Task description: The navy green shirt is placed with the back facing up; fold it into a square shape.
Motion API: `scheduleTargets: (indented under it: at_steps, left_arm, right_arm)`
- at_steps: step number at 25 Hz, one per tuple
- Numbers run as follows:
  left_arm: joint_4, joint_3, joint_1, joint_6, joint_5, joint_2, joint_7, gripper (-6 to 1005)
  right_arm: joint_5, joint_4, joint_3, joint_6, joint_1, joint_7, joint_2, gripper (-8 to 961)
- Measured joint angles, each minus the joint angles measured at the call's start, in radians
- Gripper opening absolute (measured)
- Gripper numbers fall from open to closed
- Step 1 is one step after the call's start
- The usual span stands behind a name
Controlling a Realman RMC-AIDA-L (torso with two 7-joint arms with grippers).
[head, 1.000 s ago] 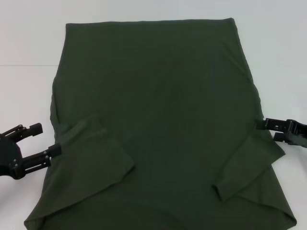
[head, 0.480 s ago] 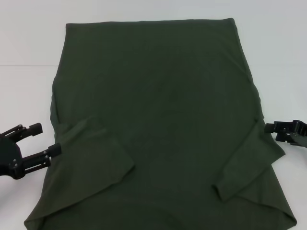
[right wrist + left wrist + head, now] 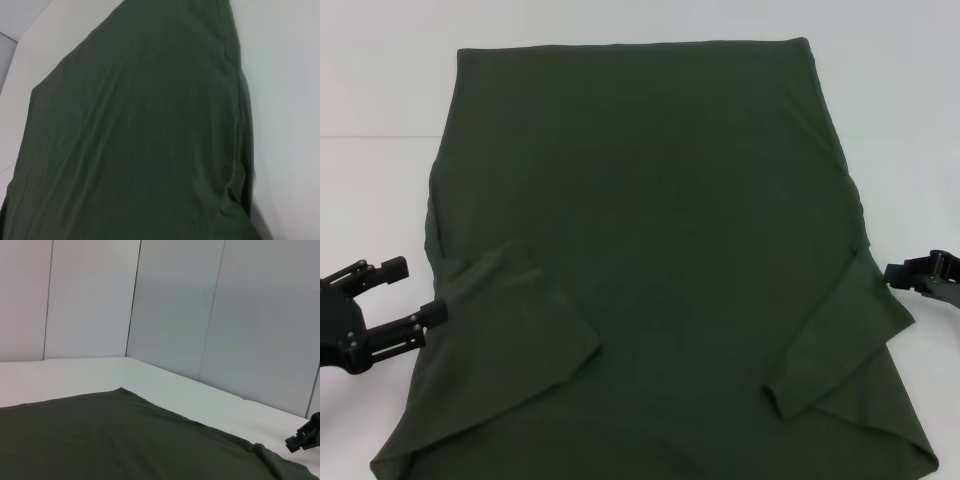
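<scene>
The navy green shirt (image 3: pixel 640 230) lies flat on the white table, plain side up, and runs off the near edge of the head view. Both sleeves are folded inward over the body, the left sleeve (image 3: pixel 520 320) and the right sleeve (image 3: pixel 835 335). My left gripper (image 3: pixel 417 288) is open at the shirt's left edge, its lower finger above the cloth beside the folded sleeve. My right gripper (image 3: pixel 908 279) is closing just off the shirt's right edge, holding nothing. The shirt (image 3: pixel 100 440) (image 3: pixel 140 140) also fills most of the right wrist view and the lower part of the left wrist view.
The white table (image 3: pixel 380 80) shows bare surface left, right and beyond the shirt. Grey wall panels (image 3: pixel 175 315) stand behind the table. The right gripper (image 3: pixel 303 438) shows far off in the left wrist view.
My right gripper has drawn back to the right, away from the shirt's edge. The left gripper and the shirt have not moved.
</scene>
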Motion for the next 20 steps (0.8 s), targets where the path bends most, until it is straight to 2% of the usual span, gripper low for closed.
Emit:
scheduleTargets:
  at_steps: [5, 13, 16, 20]
  left_arm:
    - [0.0, 0.0, 0.0, 0.0, 0.0, 0.0, 0.0, 832]
    - [0.0, 0.0, -0.003, 0.0, 0.0, -0.002, 0.0, 831]
    - [-0.011, -0.003, -0.006, 0.0, -0.01, -0.002, -0.011, 832]
    - [-0.026, -0.006, -0.005, 0.01, -0.043, 0.003, -0.083, 832]
  right_arm:
    - [0.0, -0.002, 0.006, 0.004, 0.002, 0.0, 0.0, 73]
    - [0.01, -0.057, 0.032, -0.05, -0.003, -0.038, -0.001, 68]
    - [0.014, -0.081, 0.109, -0.139, -0.012, -0.074, -0.003, 168]
    - [0.043, -0.084, 0.237, -0.301, -0.041, -0.22, 0.0, 312]
